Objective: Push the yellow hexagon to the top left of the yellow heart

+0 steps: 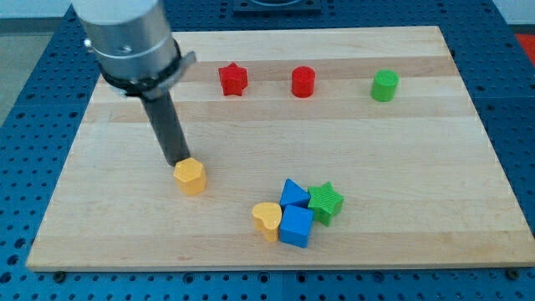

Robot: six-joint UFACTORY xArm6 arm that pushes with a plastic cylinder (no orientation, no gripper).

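Observation:
The yellow hexagon (191, 176) lies left of the board's middle. The yellow heart (267, 220) lies lower and to the view's right of it, touching a blue cube (296, 226). My tip (179, 161) rests right at the hexagon's upper left edge, touching or nearly touching it. The dark rod rises from there toward the view's top left into the arm's grey body (129, 38).
A blue triangle-like block (292, 193) and a green star (326, 202) cluster with the cube and heart. A red star (233, 79), a red cylinder (303, 82) and a green cylinder (384, 86) line the view's top. The wooden board (435, 184) sits on a blue table.

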